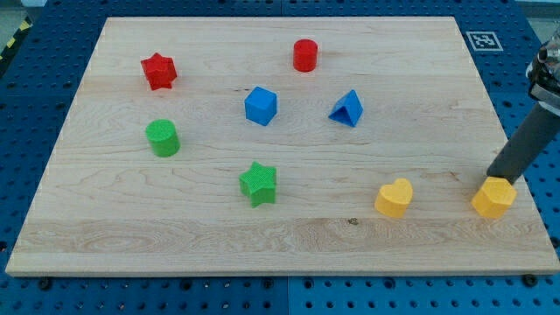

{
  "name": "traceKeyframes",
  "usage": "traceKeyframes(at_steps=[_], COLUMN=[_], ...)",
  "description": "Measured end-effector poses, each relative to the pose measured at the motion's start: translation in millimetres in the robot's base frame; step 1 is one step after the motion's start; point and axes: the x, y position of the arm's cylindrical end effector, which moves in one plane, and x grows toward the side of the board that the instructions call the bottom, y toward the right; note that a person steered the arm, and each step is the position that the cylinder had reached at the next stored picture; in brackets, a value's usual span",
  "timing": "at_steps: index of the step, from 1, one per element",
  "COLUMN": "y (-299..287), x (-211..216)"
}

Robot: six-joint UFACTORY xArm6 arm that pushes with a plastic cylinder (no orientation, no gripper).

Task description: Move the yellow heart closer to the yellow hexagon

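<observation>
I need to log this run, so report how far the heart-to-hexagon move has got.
Done: nothing visible; the yellow heart sits apart from the yellow hexagon, with bare board between them. In hand: my tip is at the hexagon's upper edge, on the view's right, away from the heart. Left: get round to the heart's left side and push it right toward the hexagon.

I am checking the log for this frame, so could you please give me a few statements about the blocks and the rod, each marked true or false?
1. My tip is at the yellow hexagon. True.
2. The yellow heart touches the yellow hexagon. False: bare board lies between them.
3. The green star lies to the view's left of the yellow heart. True.
4. The red star sits at the view's bottom right. False: it is at the top left.
</observation>
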Motion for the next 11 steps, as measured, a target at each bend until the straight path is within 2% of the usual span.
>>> traceKeyframes(at_steps=[1, 2, 3, 4, 5, 7, 9, 11], y=[-3, -11, -69, -157, -218, -211, -200, -136], x=[11, 5, -13, -13, -12, 30, 24, 28])
